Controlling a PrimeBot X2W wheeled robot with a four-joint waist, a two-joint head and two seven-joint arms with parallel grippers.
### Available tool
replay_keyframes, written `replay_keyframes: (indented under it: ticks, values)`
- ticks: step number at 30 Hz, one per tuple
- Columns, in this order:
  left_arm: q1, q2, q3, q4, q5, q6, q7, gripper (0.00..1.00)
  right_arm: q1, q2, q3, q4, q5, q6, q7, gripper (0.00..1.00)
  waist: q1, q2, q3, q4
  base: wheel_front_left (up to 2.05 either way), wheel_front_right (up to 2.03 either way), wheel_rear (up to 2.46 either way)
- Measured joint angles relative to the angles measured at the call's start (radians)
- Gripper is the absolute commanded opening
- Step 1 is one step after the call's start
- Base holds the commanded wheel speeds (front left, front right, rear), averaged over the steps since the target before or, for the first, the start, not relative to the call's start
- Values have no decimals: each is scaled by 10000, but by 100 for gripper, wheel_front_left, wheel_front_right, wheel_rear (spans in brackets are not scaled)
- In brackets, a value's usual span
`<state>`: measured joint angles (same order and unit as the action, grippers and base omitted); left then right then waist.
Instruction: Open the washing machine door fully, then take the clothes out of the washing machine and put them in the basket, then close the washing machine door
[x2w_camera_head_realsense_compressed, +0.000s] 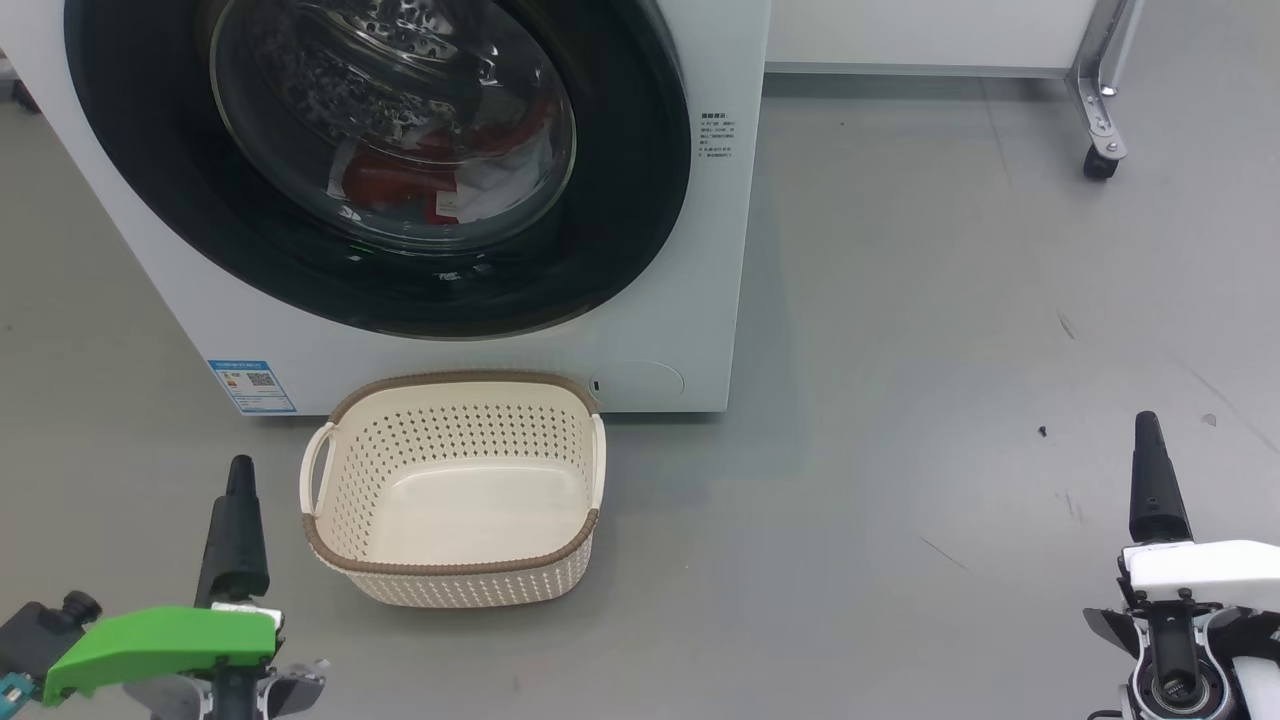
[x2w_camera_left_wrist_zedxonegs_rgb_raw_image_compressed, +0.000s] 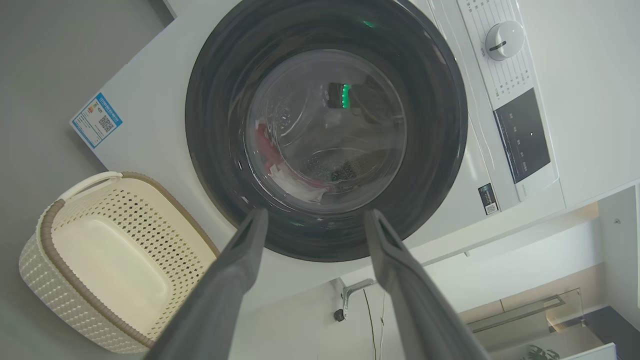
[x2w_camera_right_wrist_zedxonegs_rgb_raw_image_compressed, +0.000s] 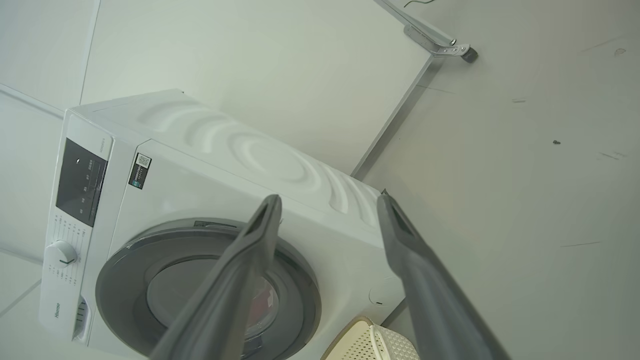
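My left tool: fingers apart, empty, lower left of head frame. My right tool: apart, empty, lower right. The basket sits low centre on the floor, just before the washing machine. The washing machine door is shut, upper left, with the clothes behind its glass.

Hisense is printed on the washer's front, at the corner below the dial. A blue label with a QR code sits at its lower front corner, but the print is too small to read. The same goes for the text block beside the door and the black QR sticker.
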<state>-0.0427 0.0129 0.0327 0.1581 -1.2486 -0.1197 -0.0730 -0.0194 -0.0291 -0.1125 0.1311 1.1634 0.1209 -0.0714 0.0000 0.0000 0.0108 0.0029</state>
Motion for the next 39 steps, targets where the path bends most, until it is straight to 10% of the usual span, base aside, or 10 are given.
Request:
replay_keyframes:
  ticks: [39]
  values:
    - [-1,148,-1764,-449,7935,493,-1323,100,48,-167,993,-619,-6370,-305,-1348,100,0,0,113,-31,0,0,0]
